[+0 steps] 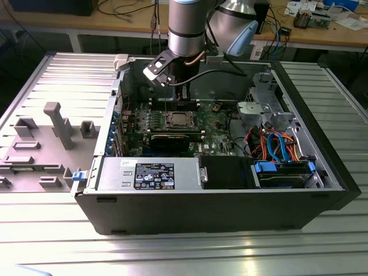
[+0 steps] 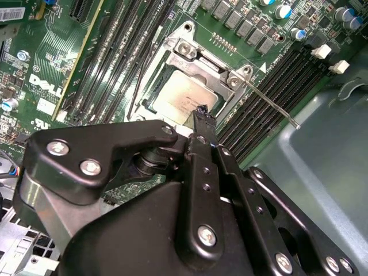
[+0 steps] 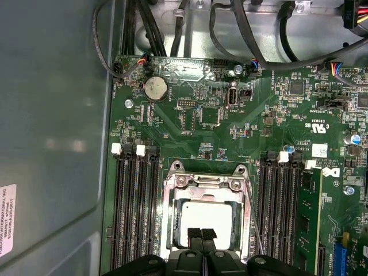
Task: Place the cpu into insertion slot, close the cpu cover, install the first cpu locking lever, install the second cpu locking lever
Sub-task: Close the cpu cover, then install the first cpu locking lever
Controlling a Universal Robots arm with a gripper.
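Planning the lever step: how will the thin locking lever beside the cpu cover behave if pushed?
The locking lever looks a thin bare metal rod: probably springy, slippery. Anchored beside the cpu cover, it likely pivots, not slides.

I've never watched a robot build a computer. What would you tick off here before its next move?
1. cpu lying flat in the insertion slot: ok, its silvery top shows in both wrist views.
2. cpu cover folded down around the chip: ok, as far as it shows.
3. Locking lever latched: not ok, it sticks straight up from the socket.
4. Other locking lever latched: cannot tell.
5. Gripper free: ok, shut, holding nothing, tips over the cpu's edge.
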